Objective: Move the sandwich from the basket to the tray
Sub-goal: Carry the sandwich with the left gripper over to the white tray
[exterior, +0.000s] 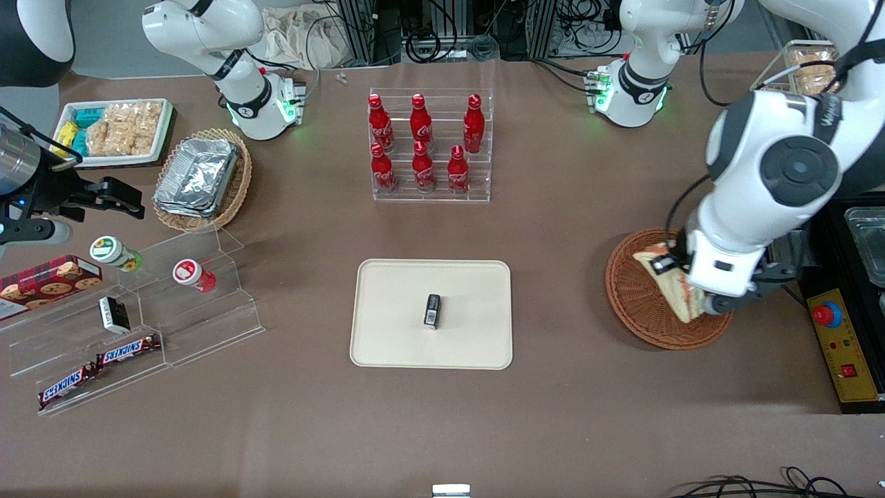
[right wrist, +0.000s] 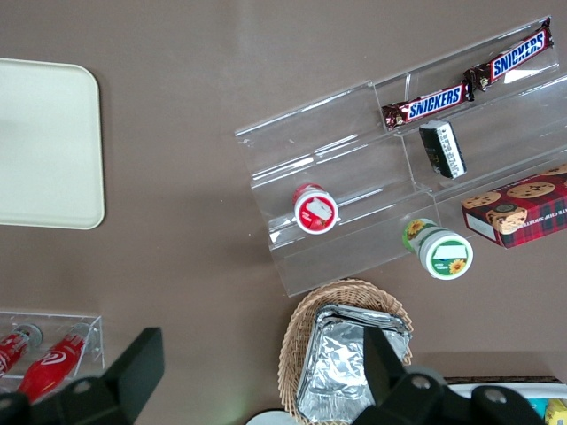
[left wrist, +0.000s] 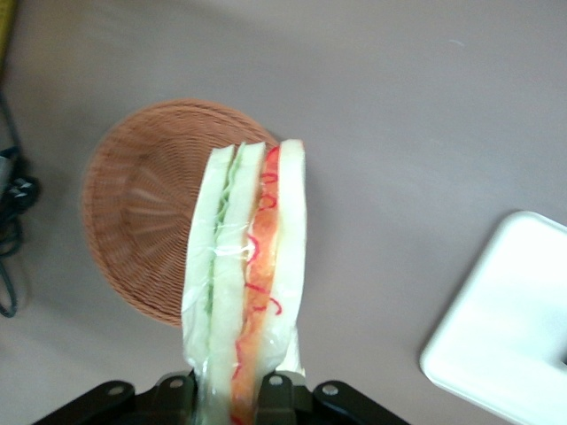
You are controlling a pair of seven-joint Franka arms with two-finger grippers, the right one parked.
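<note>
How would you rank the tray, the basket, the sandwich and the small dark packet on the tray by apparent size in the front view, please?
1. Tray
2. Basket
3. Sandwich, part-hidden by the gripper holding it above the basket
4. Small dark packet

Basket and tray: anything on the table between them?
Nothing: the front view shows only bare tabletop between the basket and the tray. The gripper holds the sandwich over the basket.

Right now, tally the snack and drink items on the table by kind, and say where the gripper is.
Cola bottles: 6
Snickers bars: 2
Lidded cups: 2
Cookie boxes: 1
Sandwich: 1, held by the gripper above the basket
Total: 12
</note>
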